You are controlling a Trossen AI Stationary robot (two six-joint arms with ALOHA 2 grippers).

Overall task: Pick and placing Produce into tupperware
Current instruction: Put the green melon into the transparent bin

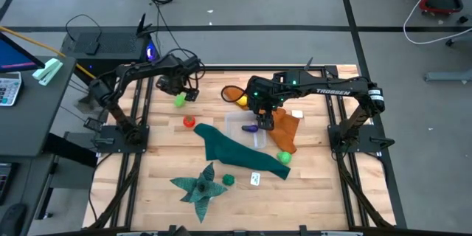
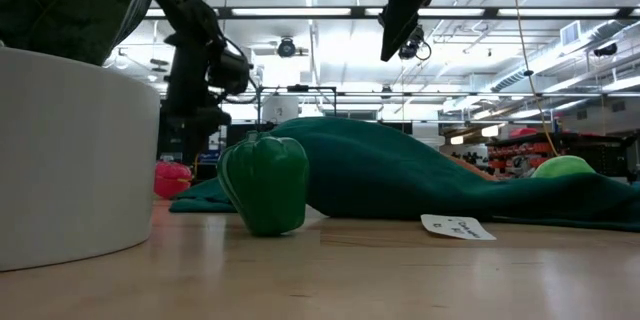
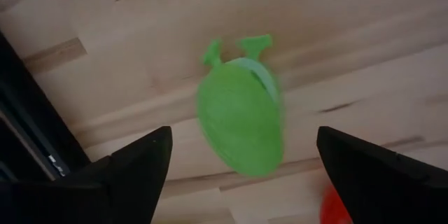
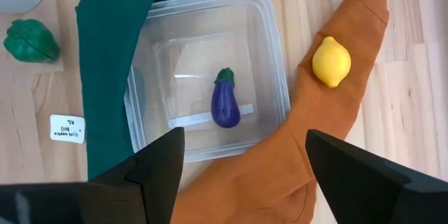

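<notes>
My left gripper [image 3: 238,175] is open above a light green toy fruit [image 3: 241,115], which lies on the wooden table [image 1: 180,100]; its fingers stand on either side of the fruit without touching it. My right gripper [image 4: 241,175] is open and empty above the clear tupperware [image 4: 269,56], which rests on the table [image 1: 237,118]. A purple eggplant [image 4: 225,101] lies inside it. A yellow lemon [image 4: 331,61] lies on the orange cloth [image 4: 280,161]. A red toy [image 1: 189,122], a second light green fruit [image 1: 284,158] and a dark green pepper [image 2: 265,182] lie on the table.
A teal cloth [image 1: 236,151] lies beside and partly under the tupperware. A dark green star-shaped leafy piece [image 1: 198,186] in a white pot [image 2: 70,160] stands near the front. A small white card [image 1: 255,179] lies beside the pepper.
</notes>
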